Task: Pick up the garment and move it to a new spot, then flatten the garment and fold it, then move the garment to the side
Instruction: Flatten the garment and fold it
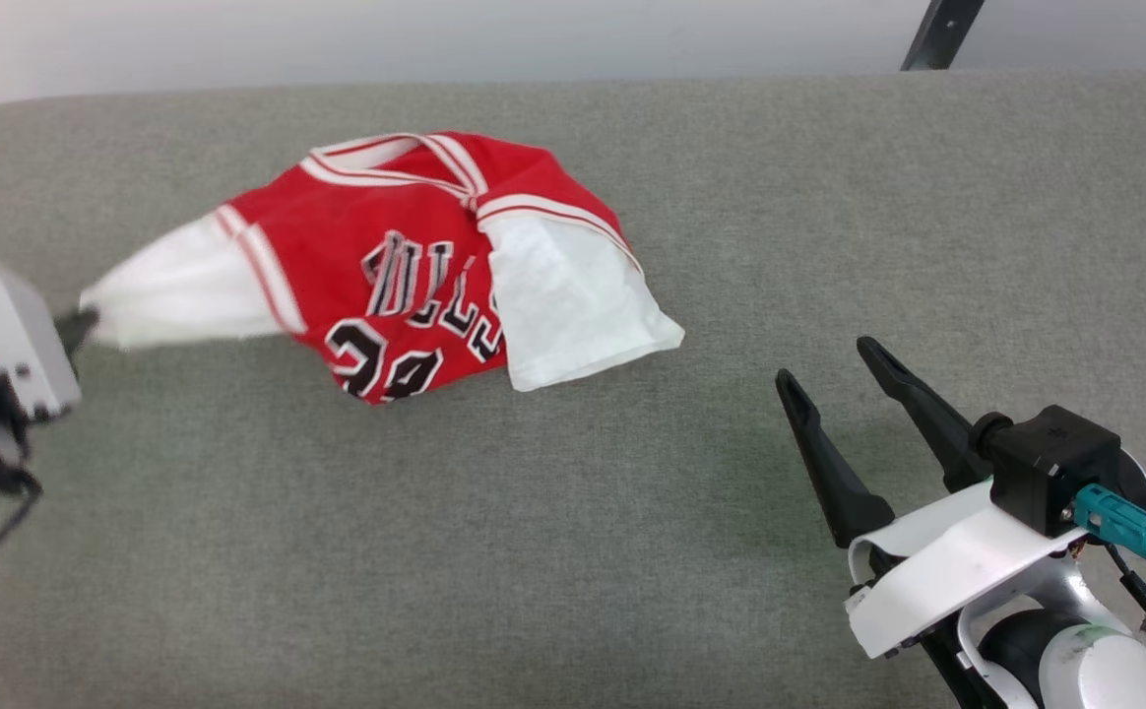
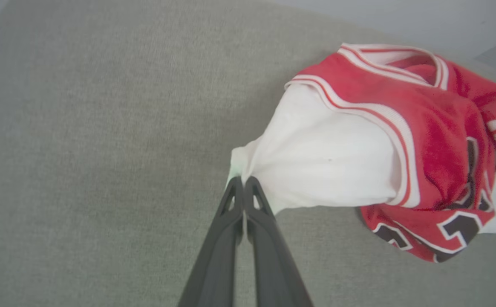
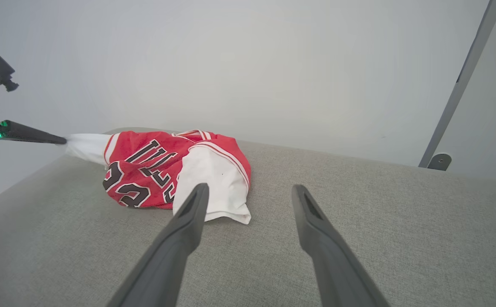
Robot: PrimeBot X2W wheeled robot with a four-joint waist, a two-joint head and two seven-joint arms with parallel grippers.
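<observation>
The red T-shirt (image 1: 386,266) lies crumpled on the grey upholstered surface (image 1: 573,551). One white sleeve (image 2: 316,166) is stretched taut to the left gripper (image 2: 243,182), which reaches in low with its fingers pinched tight on the sleeve's edge. The black-and-white lettering (image 1: 425,286) reads "ULL" among the folds, and the number beneath is too creased to read. The right gripper (image 1: 826,359) hovers well apart, fingers spread and holding nothing.

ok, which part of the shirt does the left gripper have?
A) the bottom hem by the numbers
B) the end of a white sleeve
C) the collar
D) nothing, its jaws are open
B: the left gripper is shut on the bunched end of a white sleeve, which stretches out from the garment.
</observation>
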